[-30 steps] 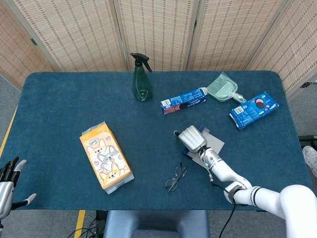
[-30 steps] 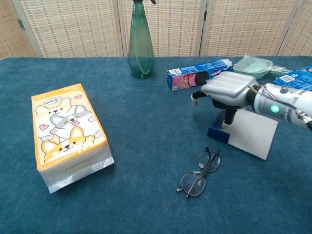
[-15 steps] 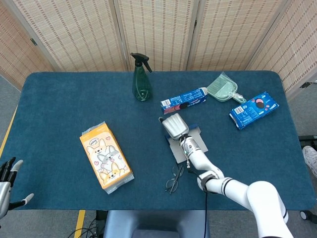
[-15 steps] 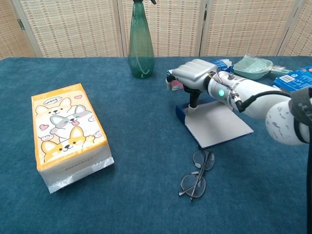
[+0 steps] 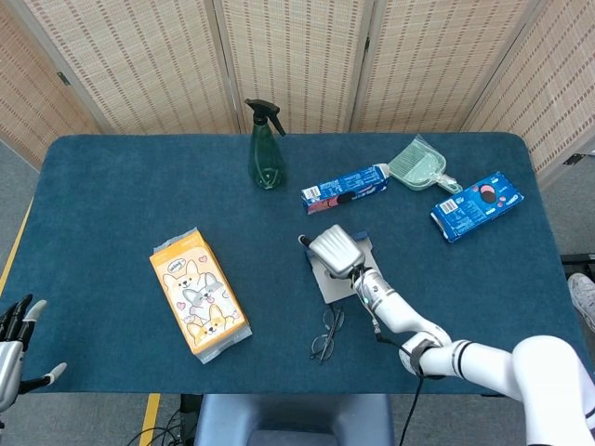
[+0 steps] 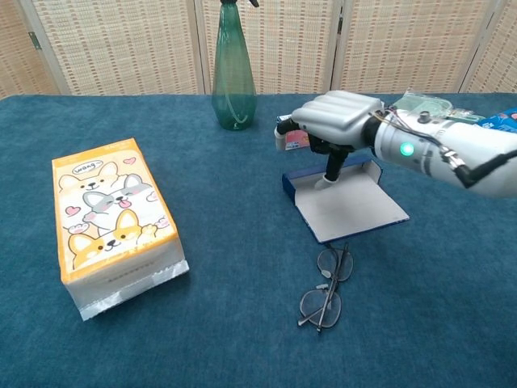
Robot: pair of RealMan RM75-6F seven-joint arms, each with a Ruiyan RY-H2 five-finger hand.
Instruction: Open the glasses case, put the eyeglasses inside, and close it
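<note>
My right hand (image 6: 338, 121) hangs over the open glasses case (image 6: 343, 206), one finger touching it, gripping nothing. The eyeglasses (image 6: 325, 288) lie just in front of the case's near edge. My left hand (image 5: 14, 348) idles open.

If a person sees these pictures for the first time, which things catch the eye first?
Probably the silver right hand near the table's middle, one finger pressing on the flat blue-edged glasses case. Just in front of the case lie the eyeglasses, folded, on the blue cloth. The bright orange cartoon-dog package on the left side also stands out.
</note>
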